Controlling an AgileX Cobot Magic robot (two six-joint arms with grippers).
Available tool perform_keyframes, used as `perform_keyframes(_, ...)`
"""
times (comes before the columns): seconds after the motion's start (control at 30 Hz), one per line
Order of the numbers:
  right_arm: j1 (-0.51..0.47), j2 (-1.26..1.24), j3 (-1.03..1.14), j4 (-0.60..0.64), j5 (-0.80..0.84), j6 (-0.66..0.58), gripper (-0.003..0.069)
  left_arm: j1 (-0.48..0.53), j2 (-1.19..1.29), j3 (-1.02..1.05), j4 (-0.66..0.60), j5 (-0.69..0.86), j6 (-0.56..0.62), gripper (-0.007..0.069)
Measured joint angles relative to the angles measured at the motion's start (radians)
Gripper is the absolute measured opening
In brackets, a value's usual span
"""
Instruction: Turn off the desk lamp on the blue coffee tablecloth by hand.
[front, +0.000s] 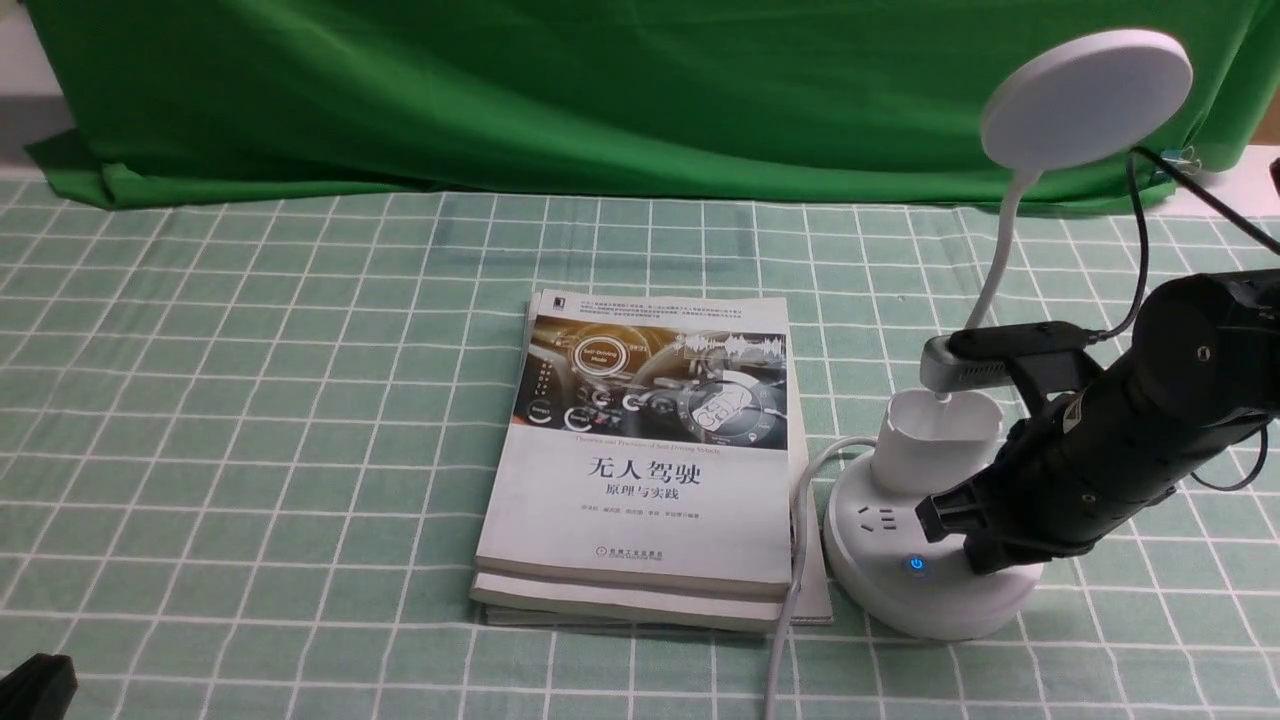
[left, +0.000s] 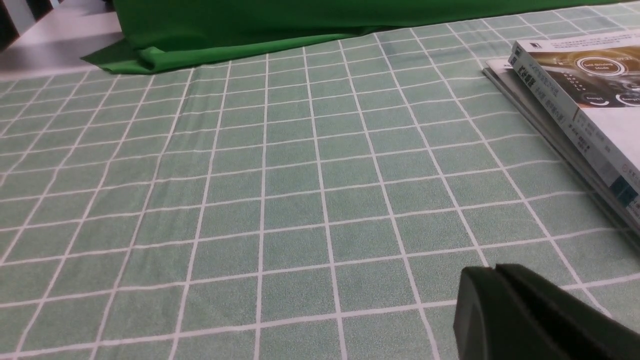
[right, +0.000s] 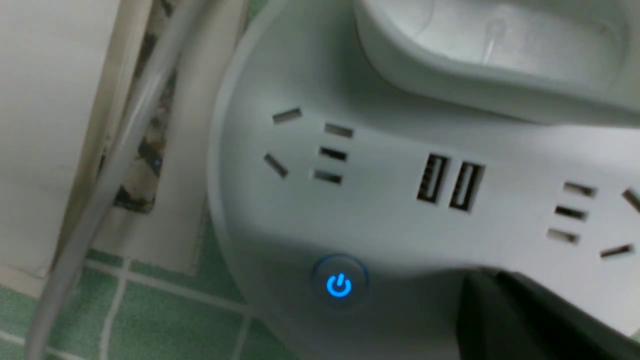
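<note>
The white desk lamp stands at the right on the green-teal checked tablecloth (front: 250, 400). Its disc head (front: 1088, 95) is up high, and its cup holder (front: 938, 440) sits on the round base (front: 880, 560). One power button glows blue (front: 916, 565), and it also shows in the right wrist view (right: 339, 285). My right gripper (front: 985, 565) is shut and empty. Its tip (right: 482, 275) is on or just above the base (right: 400, 210), right beside the glowing button. My left gripper (left: 492, 272) is shut and empty, raised well over the cloth (left: 250, 175) at the near left (front: 35, 685).
A stack of books (front: 645, 450) lies just left of the lamp base. The white cord (front: 795, 560) runs between them toward the front edge. A dark green backdrop cloth (front: 600, 90) hangs at the back. The book stack's spines (left: 575, 110) show in the left wrist view.
</note>
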Motion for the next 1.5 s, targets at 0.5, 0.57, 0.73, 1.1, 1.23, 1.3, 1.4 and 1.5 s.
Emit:
perform_keyframes(0.5,0.0,-0.153,0.002,-0.001,0.04,-0.002,0.0036,0.0,0.0,0.0,0.0,0.0,0.0,0.0)
perform_keyframes(0.57,0.0,-0.19,0.003,-0.002,0.066,-0.002,0.0036,0.0,0.0,0.0,0.0,0.0,0.0,0.0)
perform_keyframes(0.73,0.0,-0.372,0.063,-0.003,0.114,0.004,0.0036,0.0,0.0,0.0,0.0,0.0,0.0,0.0)
perform_keyframes(1.1,0.0,-0.778,0.282,-0.004,0.101,0.062,0.0045,0.0,0.0,0.0,0.0,0.0,0.0,0.0)
perform_keyframes(1.23,0.0,-0.864,0.323,-0.004,0.102,0.143,0.0058,0.0,0.0,0.0,0.0,0.0,0.0,0.0)
perform_keyframes(1.3,0.0,-0.896,0.325,-0.004,0.1,0.168,0.0062,0.0,0.0,0.0,0.0,0.0,0.0,0.0)
perform_keyframes(1.4,0.0,-0.927,0.325,-0.004,0.096,0.179,0.0066,0.0,0.0,0.0,0.0,0.0,0.0,0.0)
perform_keyframes(1.5,0.0,-0.946,0.325,-0.007,0.096,0.184,0.0073,0.0,0.0,0.0,0.0,0.0,0.0,0.0)
